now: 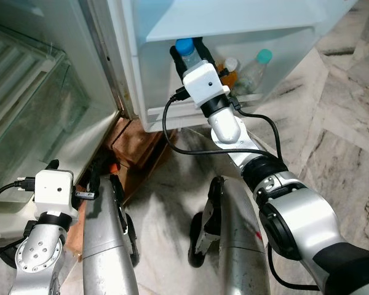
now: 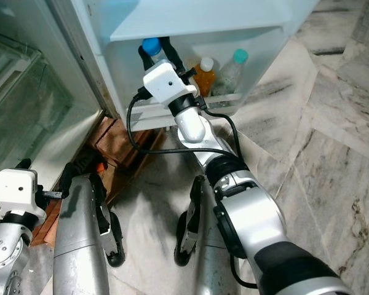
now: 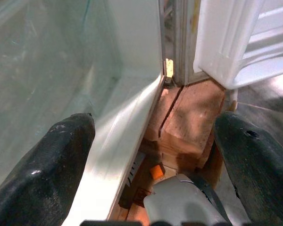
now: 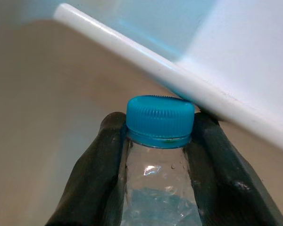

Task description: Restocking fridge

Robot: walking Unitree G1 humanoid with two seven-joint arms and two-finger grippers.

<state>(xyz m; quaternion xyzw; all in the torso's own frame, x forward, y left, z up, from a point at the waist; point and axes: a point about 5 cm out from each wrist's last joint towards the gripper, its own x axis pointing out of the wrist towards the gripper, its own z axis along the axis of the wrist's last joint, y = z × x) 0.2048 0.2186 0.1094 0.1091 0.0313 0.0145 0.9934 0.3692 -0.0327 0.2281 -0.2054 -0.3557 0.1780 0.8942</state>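
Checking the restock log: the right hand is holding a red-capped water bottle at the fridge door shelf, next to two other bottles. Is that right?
Not quite: the cap is blue, not red, as the right wrist view shows. The right hand holds the blue-capped water bottle at the fridge door shelf, next to two other bottles.

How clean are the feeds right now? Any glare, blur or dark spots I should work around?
Head views: sharp, evenly lit, with reflections on the glass shelf. Left wrist view: soft overall, the open left gripper blurred and sheen on the fridge wall. Right wrist view: the bottle held by the right gripper is crisp, its background blurred.
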